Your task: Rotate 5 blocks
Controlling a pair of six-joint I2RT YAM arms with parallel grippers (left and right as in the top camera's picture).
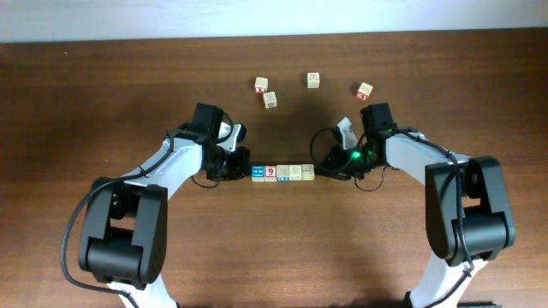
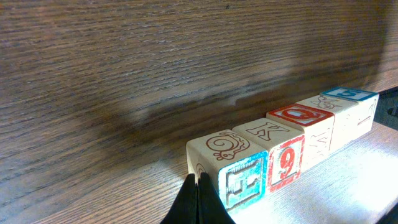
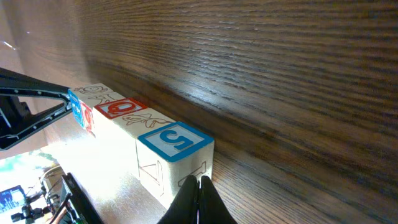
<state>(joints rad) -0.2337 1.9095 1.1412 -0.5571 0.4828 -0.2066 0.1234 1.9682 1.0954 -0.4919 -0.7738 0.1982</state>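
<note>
Pressing together with no gap between the fingers, the left gripper (image 2: 198, 200) is seen as one closed point at the nine o'clock end of the row of five blocks (image 1: 283, 173), at the lower corner of the blue-faced cube (image 2: 239, 180). Nothing is pinched, and actual contact cannot be confirmed. The right gripper (image 3: 199, 198) is likewise pressed together and empty, its tip set at the three o'clock end, by the cube with a blue character (image 3: 174, 146) on its twelve o'clock side.

The blocks are judged light, stiff and hard, with smooth printed faces that may slip under a weak pinch. Each is packed against its neighbour, the red "9" cube (image 2: 285, 163) included, so only the twelve and six o'clock faces are free to be gripped. A turned cube is likely to drag those beside it.

On the wooden table (image 1: 86, 103), four stray cubes (image 1: 271, 99) lie at twelve to one o'clock, well apart from the row. One red-marked cube (image 1: 365, 91) lies near the right arm, but nothing blocks the row itself.
</note>
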